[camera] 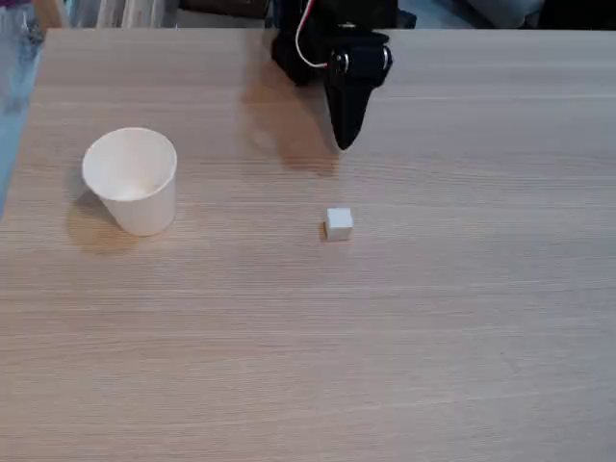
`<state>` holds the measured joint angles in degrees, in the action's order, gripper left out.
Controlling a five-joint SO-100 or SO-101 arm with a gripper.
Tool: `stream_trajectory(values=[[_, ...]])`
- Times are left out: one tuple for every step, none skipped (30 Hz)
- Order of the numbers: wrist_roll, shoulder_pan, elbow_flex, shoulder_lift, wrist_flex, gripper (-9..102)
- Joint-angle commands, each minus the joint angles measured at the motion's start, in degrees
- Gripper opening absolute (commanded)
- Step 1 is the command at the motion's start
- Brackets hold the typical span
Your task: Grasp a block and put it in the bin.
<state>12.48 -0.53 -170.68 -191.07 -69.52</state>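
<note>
The block (339, 223) sits on the bench (433, 337) just below the claw (342, 142) (looks closed, holding nothing), probably light, stiff, a bit slippery, so it should pinch two flat opposite faces.

The worktop (462, 327) is of light wood with fine grain running across. Behind its far edge blurred things show, too unclear to name.
</note>
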Motion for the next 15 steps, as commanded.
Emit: stream_trajectory(values=[[-1.6,0.9,2.5,0.3,0.7,0],[-2.1,1.0,3.3,0.3,0.7,0],[-2.5,1.1,4.0,0.3,0.5,0],[-2.4,0.8,5.0,0.3,0.3,0],[-2.2,0.6,5.8,0.3,0.2,0],[-2.0,0.4,6.7,0.3,0.0,1],[-1.9,0.1,7.6,0.3,-0.2,1],[-1.9,-0.1,8.4,0.3,-0.4,2],[-2.0,-0.5,9.2,0.3,-0.6,2],[-2.1,-0.9,10.0,0.5,-0.6,3],[-2.5,-1.1,10.9,1.1,-0.6,4],[-2.6,-1.5,11.6,2.1,-0.6,4],[-2.7,-1.8,12.4,3.2,-0.4,5],[-2.9,-1.9,13.2,4.6,-0.3,6],[-2.9,-2.1,13.9,6.2,0.2,7]])
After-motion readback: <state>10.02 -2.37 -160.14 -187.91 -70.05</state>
